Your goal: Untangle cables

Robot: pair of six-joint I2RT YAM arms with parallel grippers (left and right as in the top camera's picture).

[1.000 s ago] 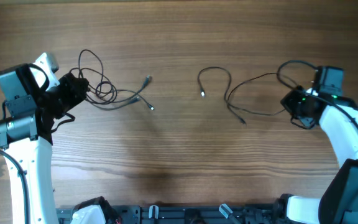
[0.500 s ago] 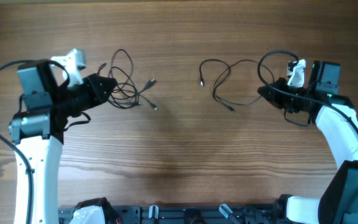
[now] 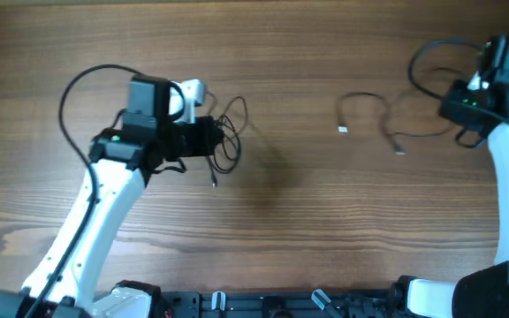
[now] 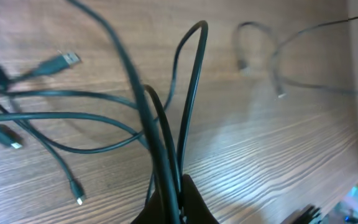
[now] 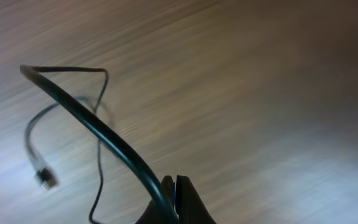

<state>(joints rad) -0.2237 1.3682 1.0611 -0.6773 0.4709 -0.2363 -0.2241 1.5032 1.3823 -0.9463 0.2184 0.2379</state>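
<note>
– Left of centre on the worktop (image 3: pixel 263 238), the tangle of black cables (image 3: pixel 227 140) sits bunched at the left fingers (image 4: pixel 179 202). They are pinched fully shut on several strands at once.

– And the other one?

– Far right there is a single cable (image 3: pixel 363 94), well apart from the tangle, with its pale plug tip (image 3: pixel 342 130) lying toward the middle. The right fingers (image 5: pixel 175 202) are closed tight on that one cord alone.

– So the two groups lie apart. What's the careful way on?

– I'd judge the knot that's left is all in the left-hand bunch. Gripping a fistful only cinches the loops. Better to lay it down, take one free end and draw it out slowly along its own run, with the other arm pinning the rest.

– Which end?

– The left wrist view offers a grey USB-type plug (image 4: pixel 67 60) at upper left and a small plug (image 4: pixel 78 200) lower down. Overhead shows only one end poking out below the bunch. There are probably three strands in the pinch, though blur makes the count unsure.

– What does overhead add?

– It shows the gap between the two groups and both arms at once. Only the right wrist view shows that a lone cord is held, arcing up and left from the fingers.
</note>
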